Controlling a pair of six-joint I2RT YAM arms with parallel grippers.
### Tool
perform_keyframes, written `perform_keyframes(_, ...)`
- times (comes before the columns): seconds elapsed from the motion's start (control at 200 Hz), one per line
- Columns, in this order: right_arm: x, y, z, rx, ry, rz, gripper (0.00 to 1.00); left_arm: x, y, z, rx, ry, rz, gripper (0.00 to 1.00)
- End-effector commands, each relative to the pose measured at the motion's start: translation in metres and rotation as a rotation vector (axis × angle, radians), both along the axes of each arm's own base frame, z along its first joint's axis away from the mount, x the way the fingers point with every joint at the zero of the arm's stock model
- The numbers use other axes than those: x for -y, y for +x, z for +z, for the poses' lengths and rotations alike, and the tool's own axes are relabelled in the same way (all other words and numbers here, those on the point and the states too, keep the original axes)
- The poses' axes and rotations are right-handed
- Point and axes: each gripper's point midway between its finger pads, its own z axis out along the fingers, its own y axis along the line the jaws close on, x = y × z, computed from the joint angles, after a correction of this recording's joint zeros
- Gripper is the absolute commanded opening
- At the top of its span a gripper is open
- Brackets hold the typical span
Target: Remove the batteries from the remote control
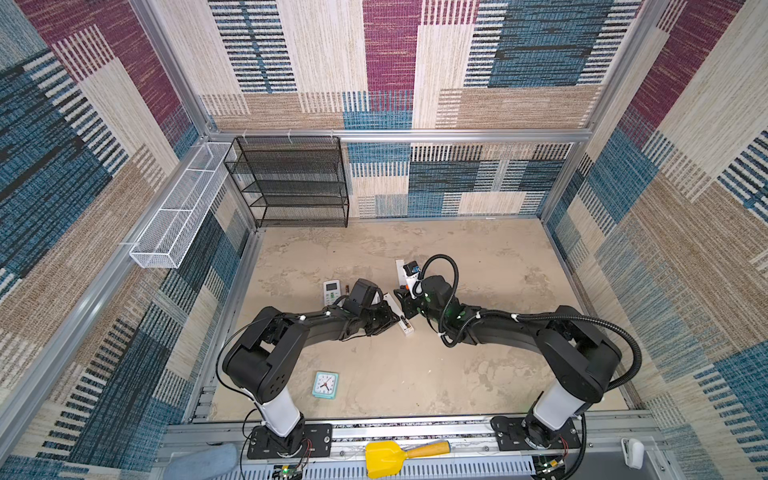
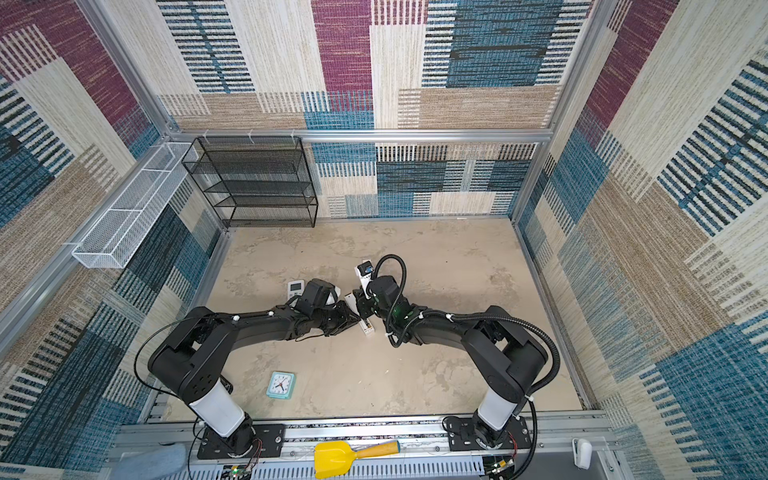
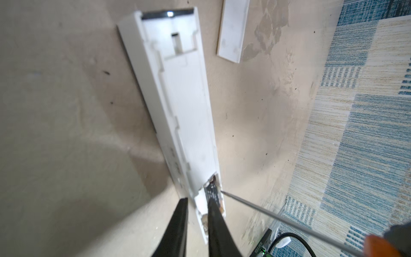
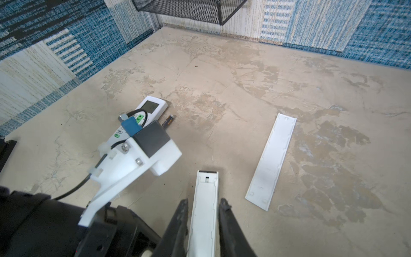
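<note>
Battery (image 3: 213, 193) sits in open end of long white remote (image 3: 184, 111), lower centre of left wrist view. Right gripper (image 4: 203, 200) holds a screwdriver. Left gripper (image 3: 197, 200) straddles remote's side wall, fingertip (image 3: 214, 215) on battery, probably to pry. Can't tell if it's gripping.

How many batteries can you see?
2. One dark battery with a golden end lies beside the small white remote with a screen. A second dark battery sits in the open end of the long white remote. More may be hidden.

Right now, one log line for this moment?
cover off, beside remote | right gripper holds screwdriver | left gripper: finger on battery inside remote | screwdriver tip at battery
</note>
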Motion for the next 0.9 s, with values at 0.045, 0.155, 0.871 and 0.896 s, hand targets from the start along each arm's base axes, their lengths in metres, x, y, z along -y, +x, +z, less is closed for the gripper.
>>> perform_keyframes(0.045,-0.005,0.000,0.004,0.018,0.026,0.021,0.00,0.003,0.003,0.000,0.004,-0.008,0.008,0.21)
perform_keyframes(0.155,-0.005,0.000,0.000,0.014,0.014,0.021,0.00,0.004,0.002,-0.003,-0.001,-0.003,0.005,0.19)
perform_keyframes(0.871,-0.006,-0.008,-0.008,0.057,-0.065,-0.009,0.00,0.012,-0.006,-0.011,-0.017,0.020,0.014,0.10)
perform_keyframes(0.896,-0.005,-0.007,-0.008,0.054,-0.063,-0.015,0.00,0.012,-0.006,-0.012,-0.018,0.020,0.013,0.09)
